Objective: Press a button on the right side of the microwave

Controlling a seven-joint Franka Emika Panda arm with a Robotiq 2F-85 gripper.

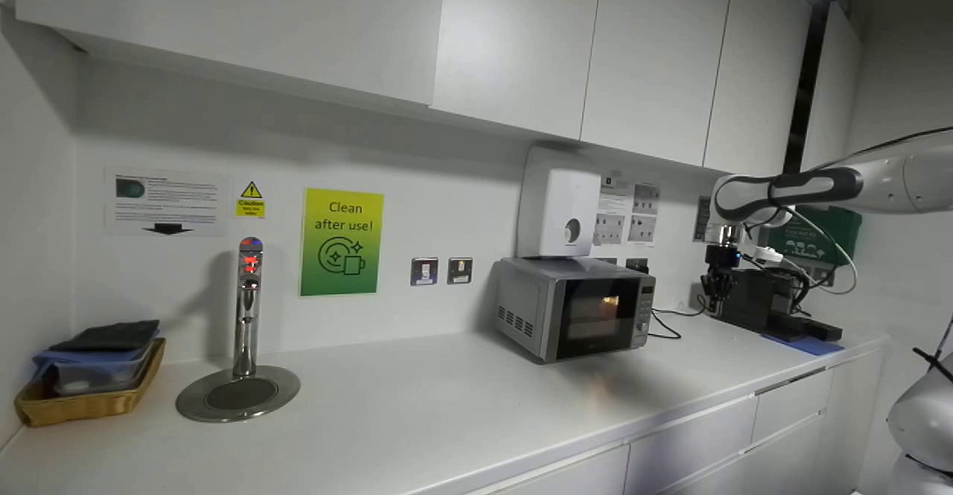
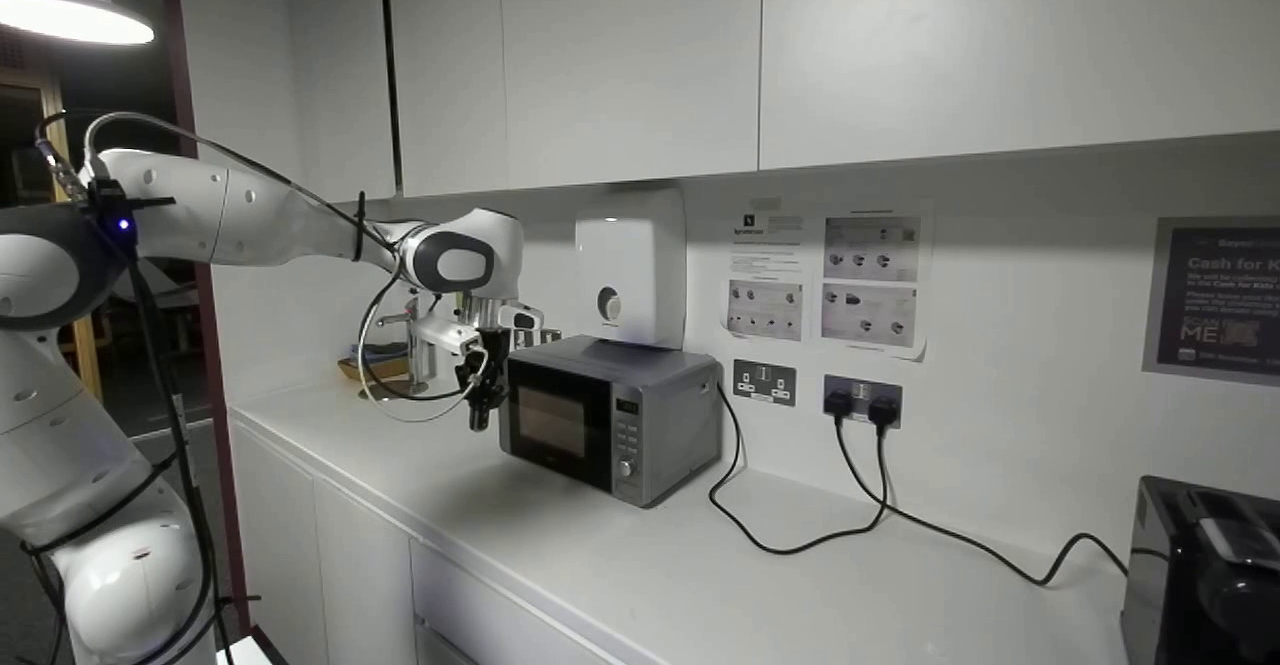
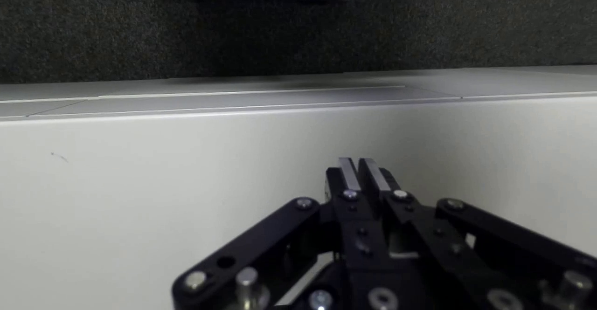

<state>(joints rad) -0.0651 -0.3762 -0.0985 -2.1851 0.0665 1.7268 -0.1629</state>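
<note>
The silver-grey microwave stands on the counter in both exterior views [image 1: 532, 305] [image 2: 670, 425]. Its dark door window [image 1: 599, 313] shows an orange glow. The control panel with small buttons and a round knob is on the right of its front [image 2: 627, 435]; it appears narrow in an exterior view [image 1: 645, 313]. My black gripper [image 2: 481, 420] points down above the counter, in front of the door side and apart from the panel. It also shows in an exterior view [image 1: 712, 305]. In the wrist view the fingers [image 3: 359, 161] are together with only a thin gap, holding nothing. The microwave is out of the wrist view.
The white counter [image 3: 140, 184] has its front edge beyond my fingertips. A white dispenser [image 2: 630, 270] hangs above the microwave, under wall cupboards [image 1: 514, 41]. Black cables [image 2: 780, 548] lie right of the microwave. A dark coffee machine [image 2: 1210, 575] stands farther right. A metal tap [image 1: 248, 316] stands left.
</note>
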